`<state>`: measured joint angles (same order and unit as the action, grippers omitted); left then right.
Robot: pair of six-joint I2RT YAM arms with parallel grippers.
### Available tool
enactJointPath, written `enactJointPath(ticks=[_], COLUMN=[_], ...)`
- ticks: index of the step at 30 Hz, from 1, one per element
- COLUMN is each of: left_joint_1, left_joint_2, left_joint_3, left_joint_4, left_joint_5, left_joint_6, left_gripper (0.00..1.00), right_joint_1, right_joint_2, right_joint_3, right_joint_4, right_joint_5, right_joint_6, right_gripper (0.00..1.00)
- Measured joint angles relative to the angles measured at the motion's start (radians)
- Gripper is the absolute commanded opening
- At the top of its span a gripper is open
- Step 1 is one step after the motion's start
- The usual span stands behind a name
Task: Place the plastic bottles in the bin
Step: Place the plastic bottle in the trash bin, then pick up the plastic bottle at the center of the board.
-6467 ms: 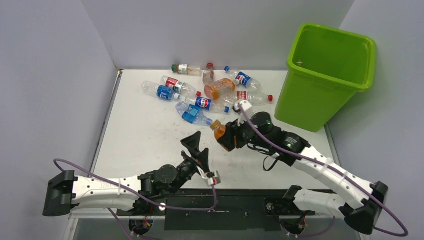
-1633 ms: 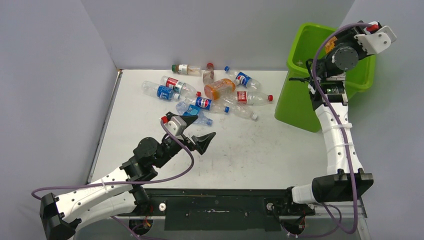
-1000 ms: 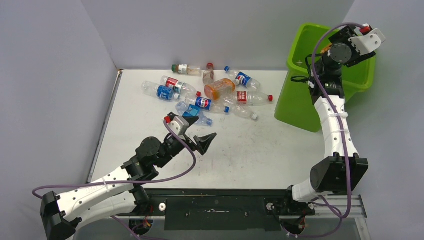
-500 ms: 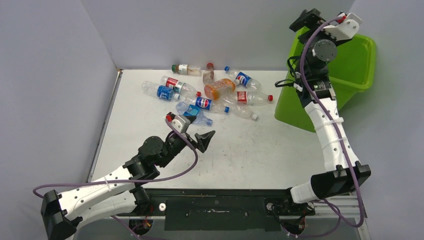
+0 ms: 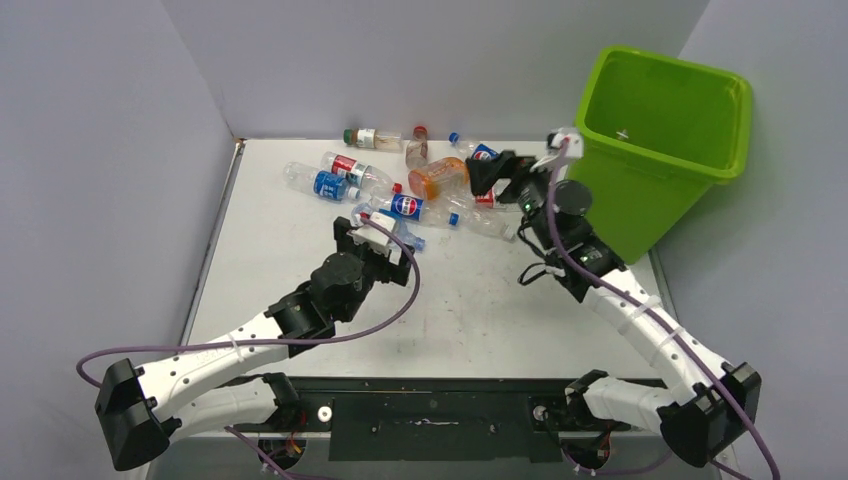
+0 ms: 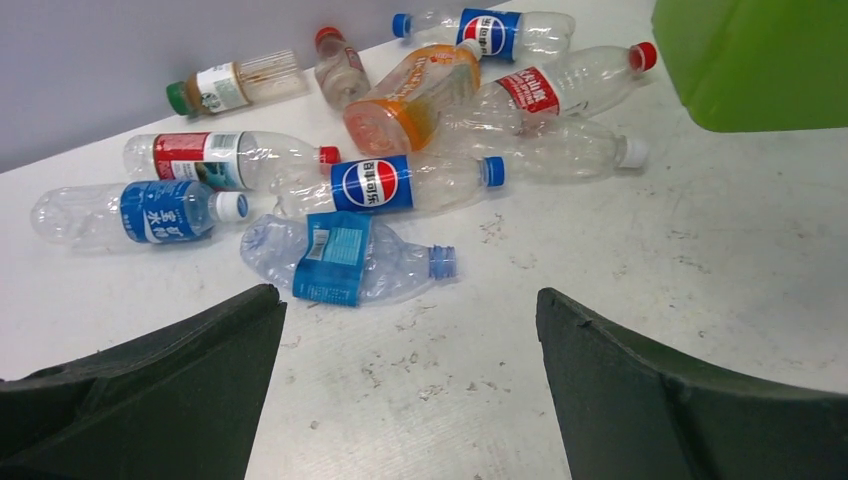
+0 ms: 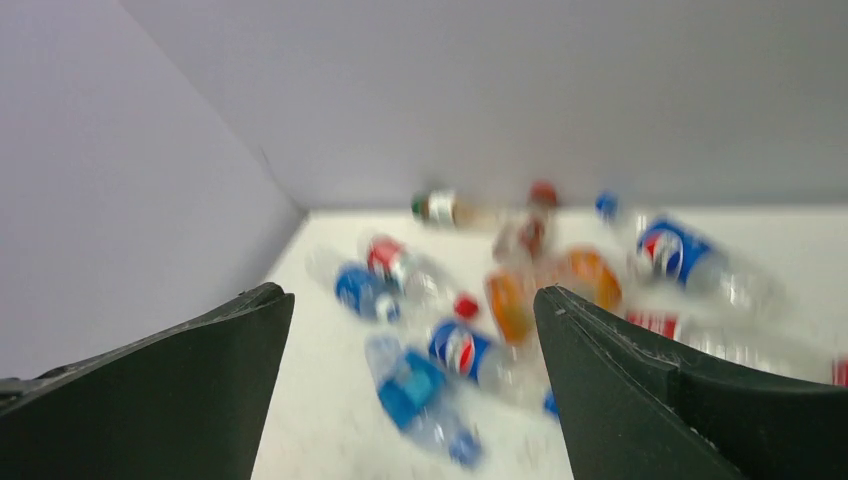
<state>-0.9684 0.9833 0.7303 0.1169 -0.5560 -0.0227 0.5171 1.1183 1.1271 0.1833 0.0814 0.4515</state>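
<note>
Right tool [image 5: 480,174] has swung from the bin [image 5: 625,205] back above the bottles [image 5: 405,205]

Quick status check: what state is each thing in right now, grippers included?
Left gripper: jaws open, empty.
Right gripper: jaws open, empty.
Bin: upright, open-topped.
Plastic bottles: lying on their sides on the table, outside the bin.
Crushed blue-label bottle: flattened, on its side.
</note>
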Motion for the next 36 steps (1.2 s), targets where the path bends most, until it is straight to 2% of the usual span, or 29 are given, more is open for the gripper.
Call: enactJointPath(ticks=[6, 13, 17, 24, 36], left_joint_1=[-0.011, -0.060, -0.066, -0.092, -0.123], left_joint_2=[-0.008, -0.033, -0.015, 0.026, 0.037], left_joint_3=[0.001, 0.000, 0.000, 0.000, 0.000], left_joint_4=[-0.017, 0.000, 0.000, -0.002, -0.009], left_joint_5=[-0.027, -0.063, -0.070, -0.076, -0.077], left_joint_6=[0.062, 0.139, 0.158, 0.172, 0.188], left_gripper=[0.96, 0.96, 0.96, 0.96, 0.96], right_joint_1=[0.025, -0.074, -0.132, -0.130, -0.131], right_joint_2=[0.050, 0.127, 0.250, 0.510, 0.759], right_joint_3=[-0.330, -0.488, -0.465, -0.310, -0.134], right_joint_4=[-0.043, 0.062, 0.175, 0.262, 0.248], right_joint_5=[-0.049, -0.006, 0.024, 0.004, -0.084], right_joint_6=[0.052, 0.097, 0.063, -0.061, -0.160], right_gripper=[0.96, 0.97, 0.97, 0.96, 0.87])
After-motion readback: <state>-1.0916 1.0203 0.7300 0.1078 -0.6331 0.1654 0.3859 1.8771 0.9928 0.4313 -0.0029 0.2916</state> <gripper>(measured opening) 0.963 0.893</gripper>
